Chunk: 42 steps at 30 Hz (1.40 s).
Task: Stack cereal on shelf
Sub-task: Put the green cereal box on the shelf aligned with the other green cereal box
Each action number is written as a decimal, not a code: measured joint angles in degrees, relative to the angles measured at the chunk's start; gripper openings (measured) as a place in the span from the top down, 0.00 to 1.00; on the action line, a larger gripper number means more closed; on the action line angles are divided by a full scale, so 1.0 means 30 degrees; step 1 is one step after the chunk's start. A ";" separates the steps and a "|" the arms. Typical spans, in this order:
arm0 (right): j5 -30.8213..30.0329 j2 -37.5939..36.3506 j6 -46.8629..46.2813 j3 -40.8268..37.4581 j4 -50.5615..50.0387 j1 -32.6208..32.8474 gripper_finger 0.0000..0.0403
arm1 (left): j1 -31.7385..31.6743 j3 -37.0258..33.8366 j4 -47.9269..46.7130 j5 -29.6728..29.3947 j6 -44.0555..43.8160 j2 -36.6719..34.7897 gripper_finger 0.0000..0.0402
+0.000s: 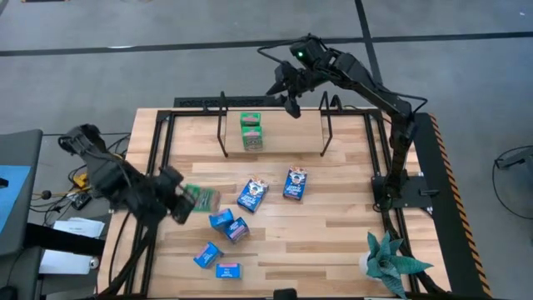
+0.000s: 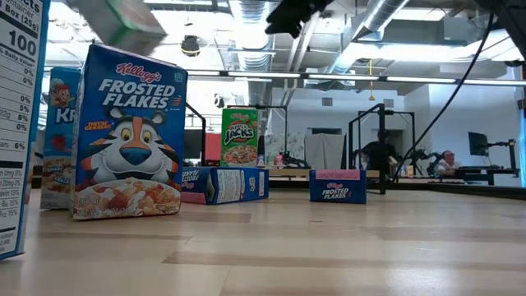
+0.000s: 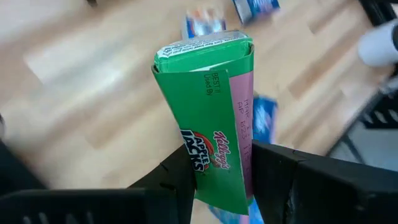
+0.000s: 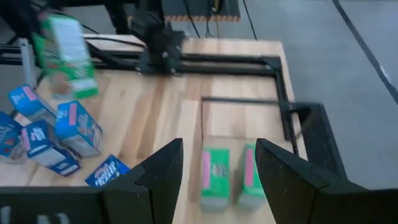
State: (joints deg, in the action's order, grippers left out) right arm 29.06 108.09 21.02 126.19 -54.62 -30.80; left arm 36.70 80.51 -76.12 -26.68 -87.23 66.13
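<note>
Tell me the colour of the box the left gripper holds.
Green, an Apple Jacks box with a pink side panel; the left wrist view shows it best.

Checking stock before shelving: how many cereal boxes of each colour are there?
Green boxes: 3
Light blue boxes: 3
Dark blue boxes: 3
Total: 9

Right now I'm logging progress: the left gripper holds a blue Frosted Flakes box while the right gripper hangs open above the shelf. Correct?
Not quite. The left gripper holds a green Apple Jacks box, not a blue one, as the left wrist view shows. The right gripper does hang open above the shelf.
</note>
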 joint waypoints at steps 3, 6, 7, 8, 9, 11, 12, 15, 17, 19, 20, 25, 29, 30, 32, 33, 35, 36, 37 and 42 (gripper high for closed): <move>0.0409 0.0000 -0.0007 0.0000 0.0452 0.0454 0.44 | -0.1831 0.0000 0.0045 -0.0367 0.2792 -0.0014 0.73; 0.0557 0.0000 -0.0125 0.0000 0.0473 0.0844 0.44 | -0.3774 0.0000 0.0423 -0.0354 0.6106 0.0052 0.73; 0.0545 0.0000 -0.0295 0.0000 0.0508 0.0985 0.44 | -0.4448 0.0000 0.0672 -0.0349 0.7244 0.0093 0.73; 0.0504 0.0000 -0.0483 0.0000 0.0575 0.1106 0.43 | -0.5079 0.0000 0.0952 -0.0327 0.8423 0.0105 0.73; 0.0480 0.0000 -0.0565 0.0000 0.0662 0.1236 0.43 | -0.5685 0.0000 0.1305 -0.0333 0.9619 0.0101 0.73; 0.0453 0.0000 -0.0562 0.0000 0.0864 0.1529 0.40 | -0.6913 0.0000 0.2345 -0.0340 1.1869 0.0081 0.73; 0.0441 0.0000 -0.0561 0.0000 0.1093 0.1701 0.39 | -0.7485 0.0000 0.2918 -0.0309 1.3016 0.0088 0.73; 0.0466 0.0000 -0.0557 0.0000 0.1782 0.2063 0.35 | -0.9031 0.0000 0.4353 0.0072 1.6223 0.0088 0.73; 0.0459 0.0000 -0.0561 0.0000 0.2053 0.2247 0.32 | -0.9966 0.0000 0.5202 0.0587 1.8053 0.0095 0.73; 0.0400 0.0000 -0.0554 0.0000 0.2247 0.2430 0.30 | -1.0849 0.0000 0.5746 0.0953 1.9588 0.0130 0.73; 0.0373 0.0000 -0.0561 0.0000 0.2316 0.2544 0.29 | -1.1239 0.0000 0.6021 0.0982 2.0292 0.0164 0.73; 0.0358 0.0000 -0.0554 0.0000 0.2505 0.3274 0.26 | -1.3002 0.0000 0.7559 0.1897 2.3738 0.0197 0.73; 0.0342 0.0000 -0.0944 0.0000 0.3032 0.3668 0.26 | -1.4163 0.0000 0.8594 0.3292 2.5966 0.0197 0.73; 0.0342 0.0000 -0.1157 0.0000 0.3236 0.3668 0.26 | -1.4431 0.0000 0.8793 0.3633 2.6369 0.0199 0.73; 0.0342 0.0000 -0.1472 0.0000 0.3593 0.3667 0.26 | -1.4880 0.0000 0.9030 0.4148 2.6942 0.0197 0.73; 0.0340 0.0000 -0.1597 0.0000 0.3702 0.3661 0.26 | -1.5054 0.0000 0.9126 0.4350 2.7188 0.0197 0.73; 0.0326 0.0000 -0.1822 0.0000 0.3933 0.3661 0.26 | -1.5299 0.0000 0.9211 0.4549 2.7578 0.0198 0.73; 0.0276 0.0000 -0.2010 0.0000 0.4118 0.3661 0.26 | -1.5391 0.0000 0.9238 0.4697 2.7784 0.0218 0.73; 0.0196 0.0000 -0.2170 0.0000 0.4235 0.3654 0.26 | -1.5479 0.0000 0.9265 0.4801 2.7951 0.0295 0.73; -0.1926 0.0000 -0.2483 0.0000 0.4570 0.3756 0.26 | -1.5654 -0.0007 0.9395 0.5202 2.8399 0.0588 0.73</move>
State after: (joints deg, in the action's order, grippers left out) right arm 23.28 108.09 13.57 126.19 -40.91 -19.53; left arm -10.26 80.49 -47.93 -11.08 -2.03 67.89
